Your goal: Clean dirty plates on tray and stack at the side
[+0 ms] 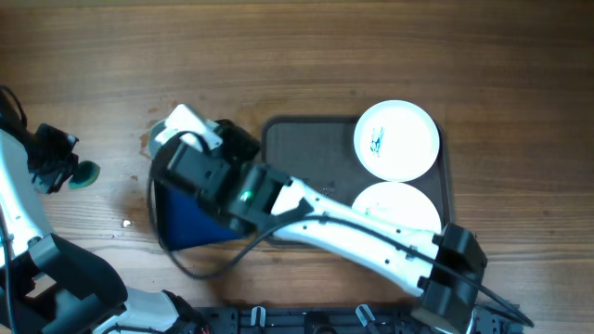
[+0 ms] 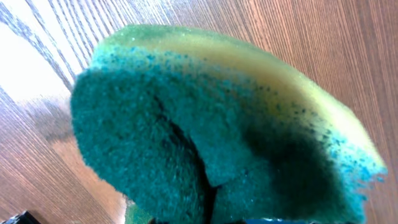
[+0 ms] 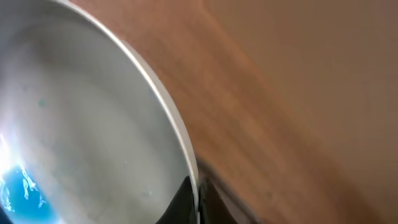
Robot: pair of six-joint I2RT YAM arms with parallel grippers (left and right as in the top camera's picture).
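My right gripper [image 1: 206, 139] is shut on the rim of a white plate [image 1: 184, 121] and holds it tilted above the table, left of the dark grey tray [image 1: 311, 148]. In the right wrist view the fingers [image 3: 198, 196] pinch the rim of this plate [image 3: 81, 124], which has a blue smear at the lower left. Two more white plates lie on the tray: one [image 1: 396, 139] with a blue smear, and one [image 1: 394, 206] partly under my right arm. My left gripper [image 1: 67, 172] is shut on a green and yellow sponge [image 1: 85, 174] that fills the left wrist view [image 2: 205, 124].
A smaller dark blue tray [image 1: 186, 221] lies on the table under my right arm, left of the grey tray. A small white speck [image 1: 126, 223] lies on the wood near it. The bases of both arms stand along the front edge.
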